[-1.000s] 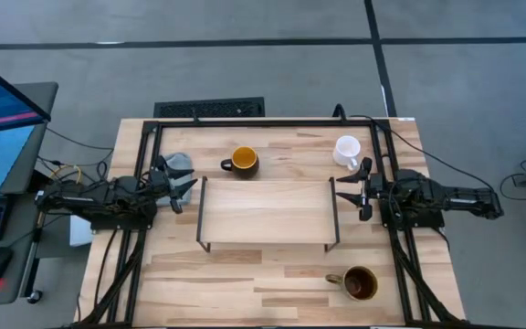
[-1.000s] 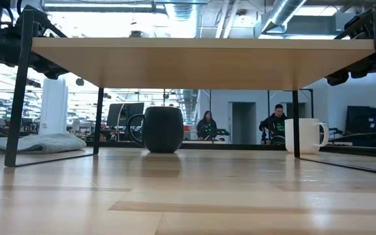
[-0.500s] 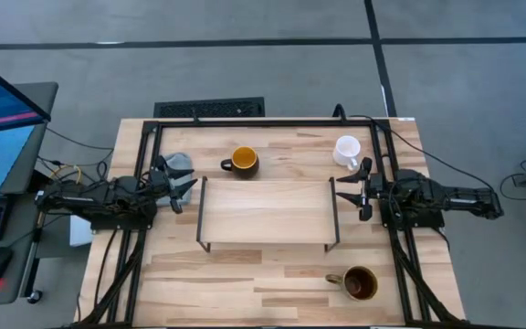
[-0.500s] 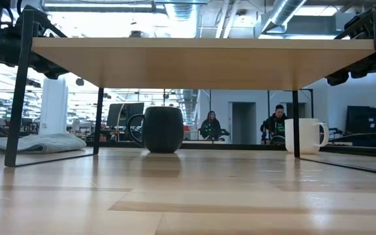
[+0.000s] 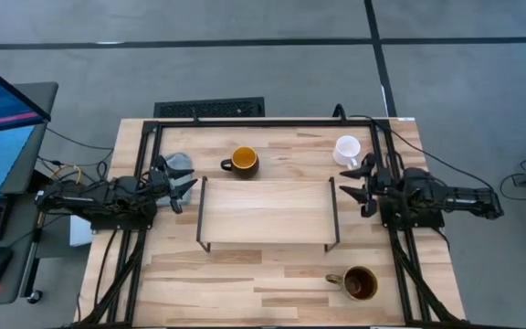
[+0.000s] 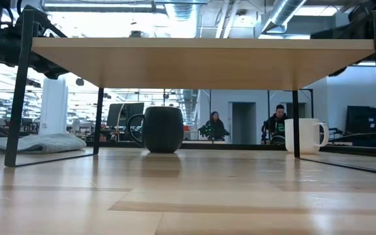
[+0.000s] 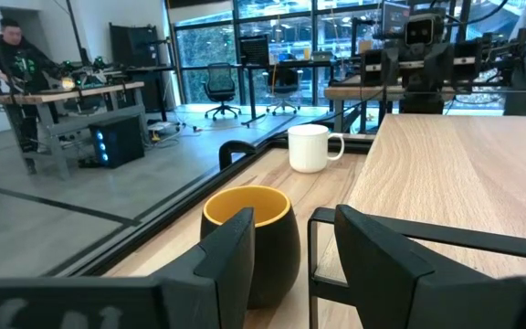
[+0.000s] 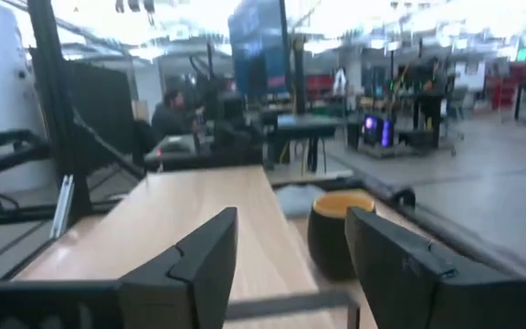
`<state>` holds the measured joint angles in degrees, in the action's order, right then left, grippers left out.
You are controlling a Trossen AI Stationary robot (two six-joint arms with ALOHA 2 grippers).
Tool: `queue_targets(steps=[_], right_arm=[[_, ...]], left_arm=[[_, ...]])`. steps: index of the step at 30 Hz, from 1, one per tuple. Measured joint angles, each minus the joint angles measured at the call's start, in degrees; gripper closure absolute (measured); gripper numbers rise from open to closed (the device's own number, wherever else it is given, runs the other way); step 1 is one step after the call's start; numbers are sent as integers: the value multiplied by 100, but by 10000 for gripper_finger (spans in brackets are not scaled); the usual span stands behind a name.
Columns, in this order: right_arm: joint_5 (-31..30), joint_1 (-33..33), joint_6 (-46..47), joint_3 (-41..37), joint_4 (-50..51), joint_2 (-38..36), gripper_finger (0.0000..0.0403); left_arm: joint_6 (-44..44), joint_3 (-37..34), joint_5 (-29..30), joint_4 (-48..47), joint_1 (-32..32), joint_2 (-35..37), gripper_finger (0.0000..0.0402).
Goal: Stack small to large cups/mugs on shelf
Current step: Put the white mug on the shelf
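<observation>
From above I see the shelf (image 5: 268, 212) standing in the middle of the tabletop (image 5: 245, 283), its board bare. The dark mug with the yellow-orange inside (image 5: 243, 161) sits on the tabletop just behind the shelf's left end, handle pointing left. The small white mug (image 5: 346, 150) is near the back right, beyond the shelf's right end. The olive-brown mug (image 5: 359, 283) rests near the front right, well apart from the other two, handle to the left. My left tool (image 5: 183, 188) hangs just off the shelf's left end, fingers parted a moderate way and holding nothing; through its wrist camera I look past them at the dark mug close by and the white mug farther off. My right tool (image 5: 362, 183) sits just off the shelf's right end, close to the white mug but not touching it, its fingers parted about half way and empty. A grey cloth (image 5: 177, 163) lies by the left tool. At tabletop height I see the dark mug and white mug under the board, with people seated in the room beyond.
</observation>
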<state>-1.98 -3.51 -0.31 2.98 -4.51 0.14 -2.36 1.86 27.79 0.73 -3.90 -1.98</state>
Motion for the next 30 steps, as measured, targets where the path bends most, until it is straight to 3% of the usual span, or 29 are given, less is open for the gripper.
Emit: queue_targets(steps=[6,10,20,30], right_arm=[[-5,-2,-315,40,-749,0,175],[-242,0,-490,461,-678,0,175],[-1097,0,-770,2250,840,541,175],[-2592,0,-768,4013,2335,2157,175]], left_arm=[[1,1,0,0,-2,-2,255],[1,1,0,0,0,-1,255],[-27,1,0,0,-2,-2,255],[-40,-1,1,0,0,-2,255]])
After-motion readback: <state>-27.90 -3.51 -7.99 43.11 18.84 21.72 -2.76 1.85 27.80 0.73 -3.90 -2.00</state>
